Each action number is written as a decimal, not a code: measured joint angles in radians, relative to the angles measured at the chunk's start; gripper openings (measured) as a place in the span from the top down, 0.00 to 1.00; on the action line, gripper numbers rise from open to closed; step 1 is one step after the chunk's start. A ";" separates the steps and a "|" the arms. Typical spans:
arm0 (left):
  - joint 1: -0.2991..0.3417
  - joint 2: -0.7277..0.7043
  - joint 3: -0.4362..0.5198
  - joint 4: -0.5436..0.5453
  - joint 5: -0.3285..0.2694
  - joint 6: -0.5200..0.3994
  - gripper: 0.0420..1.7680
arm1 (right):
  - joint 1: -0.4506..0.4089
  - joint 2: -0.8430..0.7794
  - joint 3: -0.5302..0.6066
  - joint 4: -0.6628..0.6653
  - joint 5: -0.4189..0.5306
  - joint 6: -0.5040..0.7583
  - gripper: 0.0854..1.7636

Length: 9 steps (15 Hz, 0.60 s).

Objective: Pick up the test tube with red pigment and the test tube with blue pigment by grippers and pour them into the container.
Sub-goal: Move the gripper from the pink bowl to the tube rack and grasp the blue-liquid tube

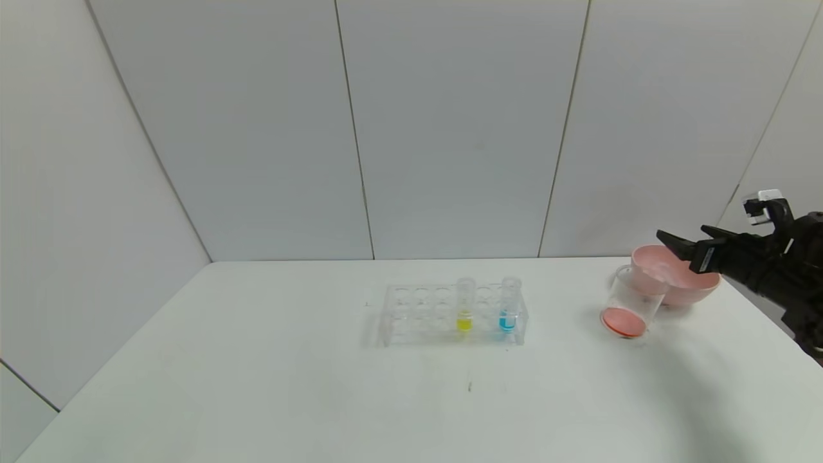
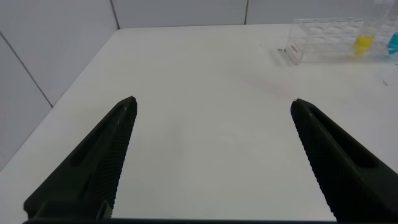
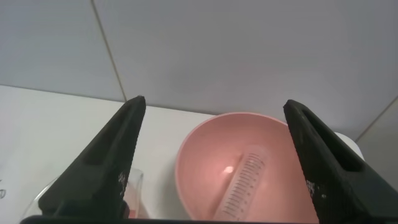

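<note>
The test tube with blue pigment (image 1: 508,308) stands upright in the clear rack (image 1: 418,315) at mid-table; it also shows at the edge of the left wrist view (image 2: 393,42). The container (image 1: 627,308) stands right of the rack with red liquid at its bottom; its rim shows in the right wrist view (image 3: 135,196). My right gripper (image 1: 681,233) (image 3: 216,102) is open and empty above the pink bowl. A clear graduated tube (image 3: 245,183) lies in that bowl with no liquid showing. My left gripper (image 2: 213,106) is open and empty over the table's left part, out of the head view.
A yellow-liquid tube (image 1: 464,308) (image 2: 362,42) stands in the rack left of the blue one. The pink bowl (image 1: 701,283) (image 3: 199,155) sits just behind and right of the container, near the table's right edge. Grey wall panels close off the back.
</note>
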 joint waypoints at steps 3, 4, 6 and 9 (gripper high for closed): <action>0.000 0.000 0.000 0.000 0.000 0.000 0.00 | 0.045 -0.077 0.194 -0.137 -0.006 0.000 0.08; 0.000 0.000 0.000 0.000 0.000 0.000 0.00 | 0.066 -0.104 0.256 -0.157 -0.020 0.000 0.08; 0.000 0.000 0.000 0.000 0.000 0.000 0.00 | 0.143 -0.165 0.371 -0.177 -0.123 0.000 0.07; 0.000 0.000 0.000 0.000 0.000 0.000 0.00 | 0.305 -0.236 0.482 -0.208 -0.304 0.039 0.05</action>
